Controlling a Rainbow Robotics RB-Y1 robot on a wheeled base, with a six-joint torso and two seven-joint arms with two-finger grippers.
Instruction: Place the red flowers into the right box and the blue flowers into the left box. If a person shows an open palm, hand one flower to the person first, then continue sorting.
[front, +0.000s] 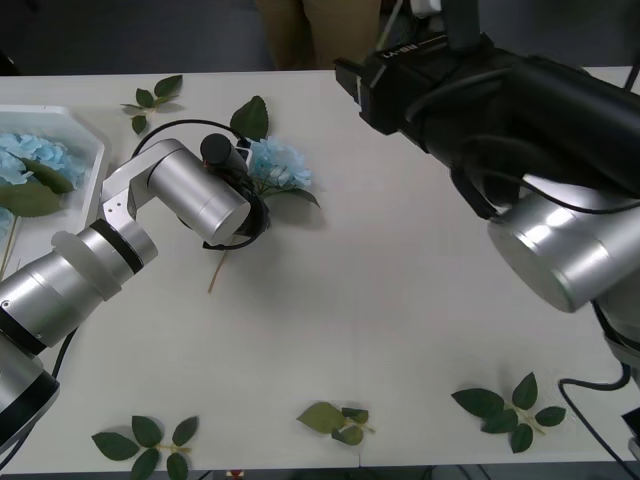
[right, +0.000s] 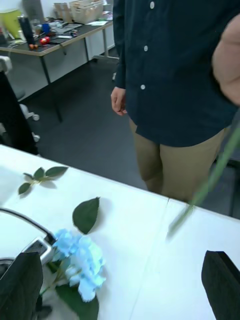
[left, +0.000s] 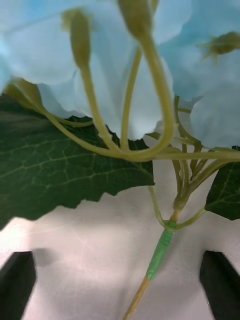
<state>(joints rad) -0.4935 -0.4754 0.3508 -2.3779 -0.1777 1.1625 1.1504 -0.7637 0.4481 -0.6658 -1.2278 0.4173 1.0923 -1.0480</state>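
Left gripper (left: 120, 285) spread wide, empty, straddling the blue flower (front: 277, 166) stem on the table (front: 400, 330) beside the left box (front: 92, 150) (right gripper (right: 122, 290) open too, near the person (right: 175, 75)); thin stem could slip the pinch.

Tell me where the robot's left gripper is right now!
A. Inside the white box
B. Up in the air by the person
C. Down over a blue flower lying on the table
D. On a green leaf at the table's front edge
C. The left gripper is open, its fingers either side of the stem of the blue flower lying on the table, outside the left box.
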